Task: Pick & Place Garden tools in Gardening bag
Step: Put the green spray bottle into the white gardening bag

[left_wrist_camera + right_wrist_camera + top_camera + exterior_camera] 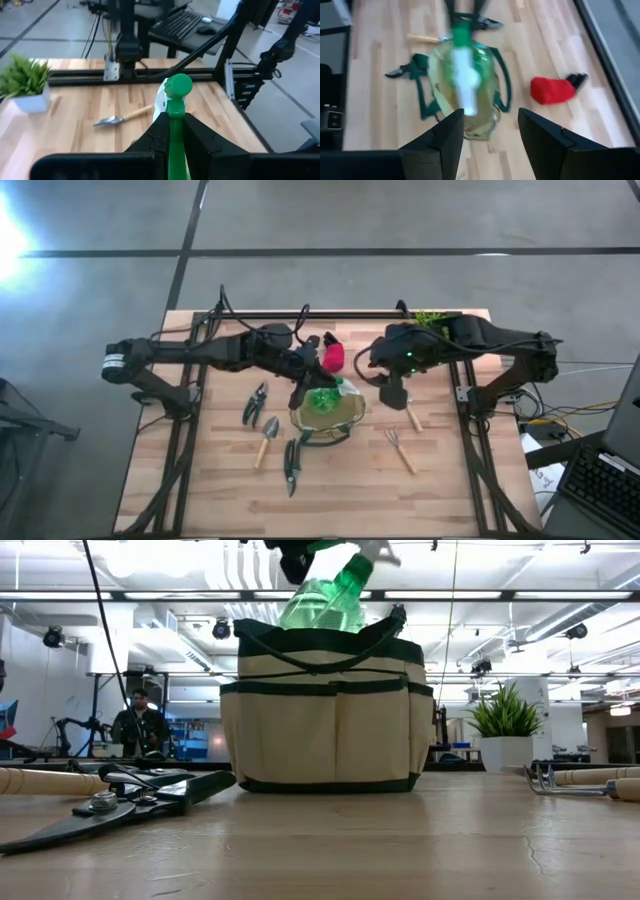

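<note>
spray bottle half in the bag, and it could still tip out

the left gripper (312,385) has its fingers (200,142) pinching the neck of the green spray bottle (330,595), which hangs tilted over the gardening bag (328,720) at table centre, its lower end already past the rim. biggest risk as i see it: let go now and the bottle leans on the rim, then flops out or drags the soft bag over. the loop handle (385,630) could also snag it.

the right gripper (392,390) hovers at about 3 o'clock of the bag, fingers (545,140) spread, holding nothing. it's close enough that a clash looks possible.

still on the table: pruning shears (255,404) and trowel (267,438) at 9 o'clock, rake (399,447) at 4, red-and-black piece (333,356) at 12.
</note>
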`<state>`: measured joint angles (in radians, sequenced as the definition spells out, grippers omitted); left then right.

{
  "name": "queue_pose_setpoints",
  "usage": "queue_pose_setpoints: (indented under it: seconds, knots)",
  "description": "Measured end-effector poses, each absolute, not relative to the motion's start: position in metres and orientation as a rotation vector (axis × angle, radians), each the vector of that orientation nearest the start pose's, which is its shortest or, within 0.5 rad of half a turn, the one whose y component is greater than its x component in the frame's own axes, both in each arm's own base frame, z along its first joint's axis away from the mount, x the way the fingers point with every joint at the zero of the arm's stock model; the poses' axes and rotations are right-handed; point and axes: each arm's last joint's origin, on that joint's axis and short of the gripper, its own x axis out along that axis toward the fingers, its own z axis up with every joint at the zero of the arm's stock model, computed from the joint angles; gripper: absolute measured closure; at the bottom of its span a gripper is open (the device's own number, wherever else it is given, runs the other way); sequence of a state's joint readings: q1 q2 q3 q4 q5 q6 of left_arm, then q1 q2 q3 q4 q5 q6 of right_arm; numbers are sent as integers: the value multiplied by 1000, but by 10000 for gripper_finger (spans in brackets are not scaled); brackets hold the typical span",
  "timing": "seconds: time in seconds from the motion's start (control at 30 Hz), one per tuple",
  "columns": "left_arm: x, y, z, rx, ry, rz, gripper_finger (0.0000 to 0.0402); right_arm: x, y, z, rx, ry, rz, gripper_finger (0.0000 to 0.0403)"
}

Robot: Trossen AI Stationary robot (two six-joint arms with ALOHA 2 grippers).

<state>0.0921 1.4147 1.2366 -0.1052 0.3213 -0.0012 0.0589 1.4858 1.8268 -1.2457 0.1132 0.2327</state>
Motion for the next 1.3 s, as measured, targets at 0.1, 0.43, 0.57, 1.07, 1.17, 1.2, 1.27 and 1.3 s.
queue_pose_setpoints:
  seconds: [0.1,0.43,0.57,1.07,1.17,1.2,1.27,1.3]
  knots:
    - [322,12,355,-32,258,-230,366,256,10,432,130,898,-222,221]
    - [310,-2,345,40,210,-154,367,228,7,426,151,898,-311,234]
    - [297,-2,332,30,126,-146,367,220,6,416,171,916,-327,239]
    - [241,-5,269,-47,-171,-163,367,206,5,399,193,842,-320,235]
    - [235,-5,256,-55,-201,-148,367,205,5,400,189,837,-327,234]
    - [234,-4,253,-60,-208,-145,367,205,5,401,188,832,-331,235]
    - [233,-4,246,-68,-202,-138,367,205,5,401,185,830,-336,237]
    - [233,-5,242,-69,-186,-139,367,205,4,401,184,827,-340,239]
